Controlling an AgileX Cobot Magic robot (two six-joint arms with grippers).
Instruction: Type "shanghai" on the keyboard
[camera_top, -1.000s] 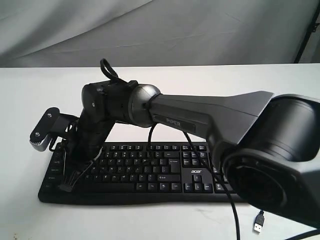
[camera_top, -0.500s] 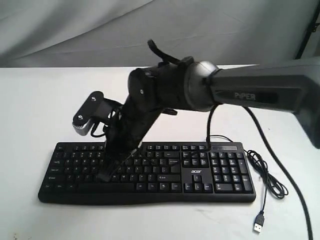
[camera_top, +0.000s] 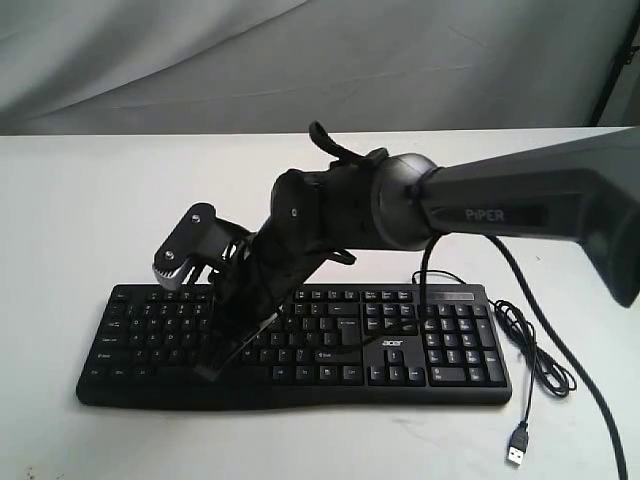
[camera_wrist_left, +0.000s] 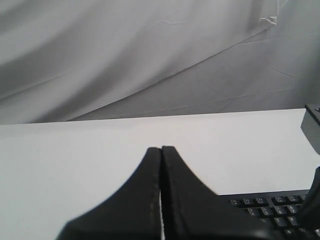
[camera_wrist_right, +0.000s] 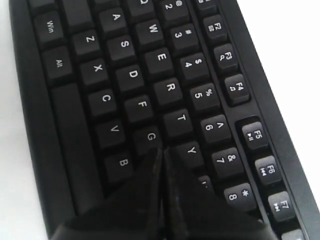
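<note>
The keyboard (camera_top: 330, 345) is black with white key legends and a small white logo. Its cable (camera_top: 548, 372) is black, ending in a silver plug (camera_top: 516, 447). The table (camera_top: 70, 200) is plain white, the backdrop (camera_top: 300, 60) grey cloth. The right arm (camera_top: 520, 195) is dark grey with white lettering.

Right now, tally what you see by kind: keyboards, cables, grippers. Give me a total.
Keyboard: 1
Cable: 1
Grippers: 2 (left gripper, right gripper)
Total: 4
</note>
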